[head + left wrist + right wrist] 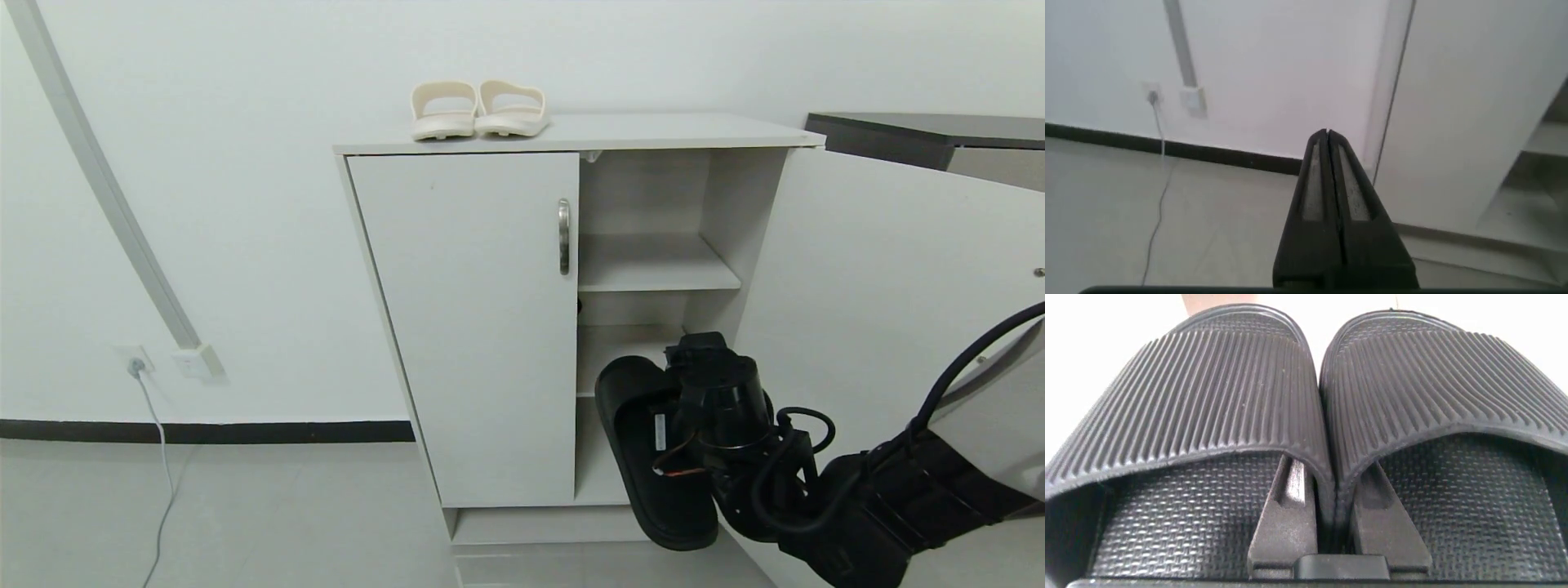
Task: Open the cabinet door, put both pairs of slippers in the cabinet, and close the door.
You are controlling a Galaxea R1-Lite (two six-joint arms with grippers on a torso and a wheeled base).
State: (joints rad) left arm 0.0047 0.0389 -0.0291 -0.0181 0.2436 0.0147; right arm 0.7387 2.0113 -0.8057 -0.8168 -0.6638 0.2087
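Right gripper (1333, 516) clamps black slippers (653, 461) steeply tilted, toes up toward cabinet (465, 327).

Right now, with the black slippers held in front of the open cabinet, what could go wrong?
1. The right gripper pinches only the adjoining inner edges of the black slippers; one could slide out of the clamp.
2. The pair hangs tilted, partly outside the opening, so it might catch the closed left door or the shelf on the way in.
3. The arm works close beside the open right door and could knock it.
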